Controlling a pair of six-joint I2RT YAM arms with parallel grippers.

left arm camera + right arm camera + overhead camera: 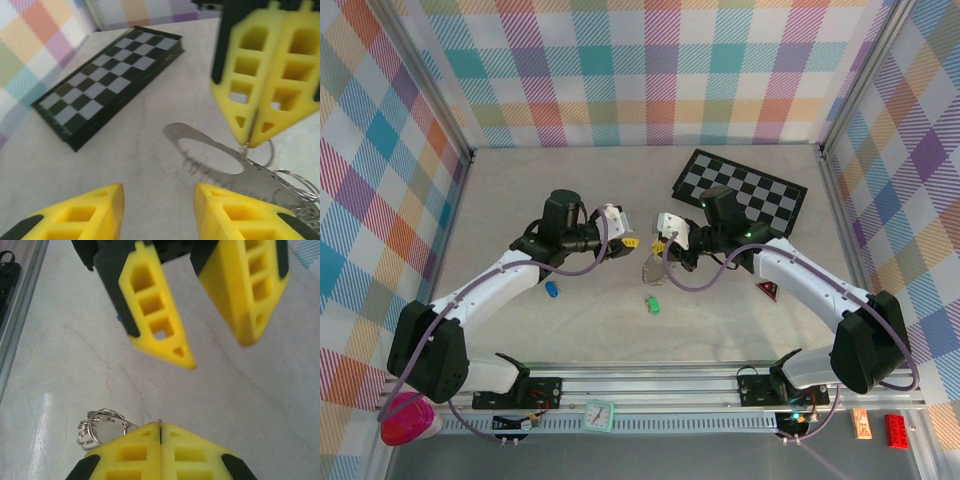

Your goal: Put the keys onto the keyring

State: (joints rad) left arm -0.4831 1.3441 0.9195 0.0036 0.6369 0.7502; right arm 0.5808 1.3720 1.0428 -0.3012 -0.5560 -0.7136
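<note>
Silvery keyring pinched by R gripper, fingers together on it.
Your L gripper faces keyring, fingers apart; green key near it, blue key farther.

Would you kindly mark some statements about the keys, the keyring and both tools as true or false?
1. The right tool is shut on the keyring. True.
2. The left tool is shut. False: its fingers stand apart.
3. The blue key hangs on the keyring. False: it lies on the table beside the left arm.
4. The green key lies on the table, apart from the keyring. True.
5. The checkerboard lies on the left arm's side. False: it lies on the right arm's side.
</note>
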